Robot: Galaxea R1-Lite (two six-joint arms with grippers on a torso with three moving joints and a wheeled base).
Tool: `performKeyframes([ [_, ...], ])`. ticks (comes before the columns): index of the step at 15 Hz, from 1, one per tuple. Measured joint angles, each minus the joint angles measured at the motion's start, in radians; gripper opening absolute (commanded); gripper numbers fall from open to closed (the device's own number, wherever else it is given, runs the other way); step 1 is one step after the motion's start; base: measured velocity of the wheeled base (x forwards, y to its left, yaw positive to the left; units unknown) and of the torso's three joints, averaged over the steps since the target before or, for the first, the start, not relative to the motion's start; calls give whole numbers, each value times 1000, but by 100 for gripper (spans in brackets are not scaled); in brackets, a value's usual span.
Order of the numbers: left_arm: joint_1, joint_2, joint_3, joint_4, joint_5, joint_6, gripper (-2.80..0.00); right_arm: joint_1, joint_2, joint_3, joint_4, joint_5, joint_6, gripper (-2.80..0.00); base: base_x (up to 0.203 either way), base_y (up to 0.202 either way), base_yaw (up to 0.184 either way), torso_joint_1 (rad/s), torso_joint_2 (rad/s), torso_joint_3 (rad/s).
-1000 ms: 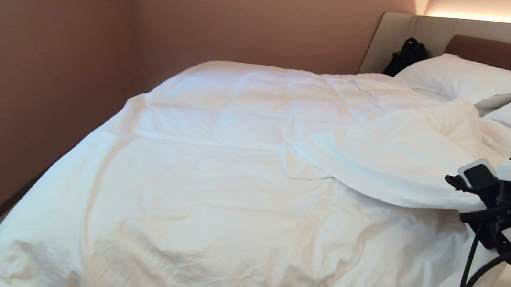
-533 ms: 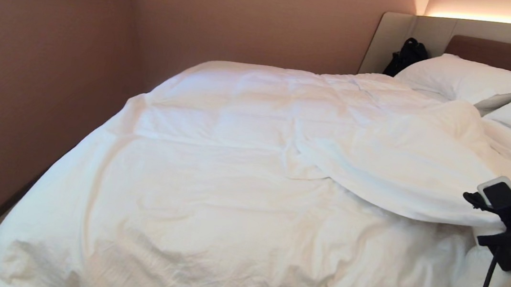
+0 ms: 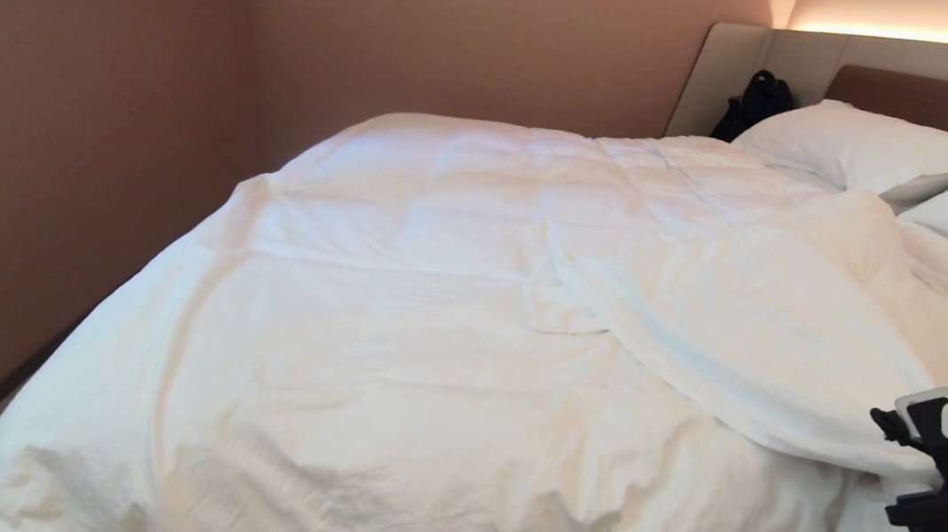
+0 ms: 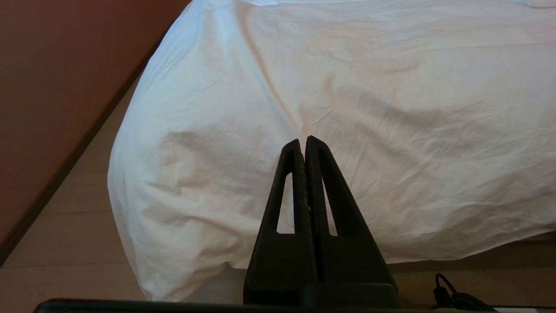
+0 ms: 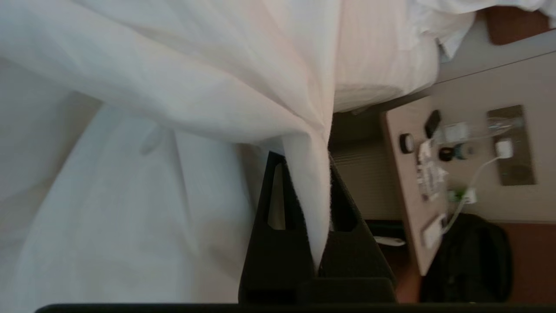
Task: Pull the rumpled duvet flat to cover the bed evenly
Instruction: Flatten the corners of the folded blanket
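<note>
White duvet [image 3: 452, 299] corner is pinched in the right gripper [image 5: 310, 208] beside the bed's [image 3: 940, 96] near edge; pull outward steadily, keeping the fold taut.

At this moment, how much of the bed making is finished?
Mostly done: the duvet lies spread over the bed on the wall side. In hand: the right pincer is shut on a duvet fold at the near right edge. Left: flatten the doubled-over flap below the pillows. The left pincer hangs shut, idle.
</note>
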Motion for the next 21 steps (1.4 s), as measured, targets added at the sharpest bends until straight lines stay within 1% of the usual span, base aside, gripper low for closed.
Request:
performKeyframes([
  [4,0,0,0,0,0,0,-280,-17,66,58,-4,84,160,-280,0,0,0,0,0,0],
  [7,0,0,0,0,0,0,-280,-52,88,74,-4,145,249,-280,0,0,0,0,0,0],
  [8,0,0,0,0,0,0,-280,-61,91,76,-4,161,270,0,0,0,0,0,0,0],
  [10,0,0,0,0,0,0,-280,-70,94,82,2,189,299,0,0,0,0,0,0,0],
  [12,0,0,0,0,0,0,-280,-74,91,85,2,200,312,0,0,0,0,0,0,0],
  [15,0,0,0,0,0,0,-280,-73,68,85,1,212,310,0,0,0,0,0,0,0],
  [17,0,0,0,0,0,0,-280,-71,20,82,15,237,301,0,0,0,0,0,0,0],
  [21,0,0,0,0,0,0,-280,-20,-102,48,82,301,296,0,0,0,0,0,0,0],
])
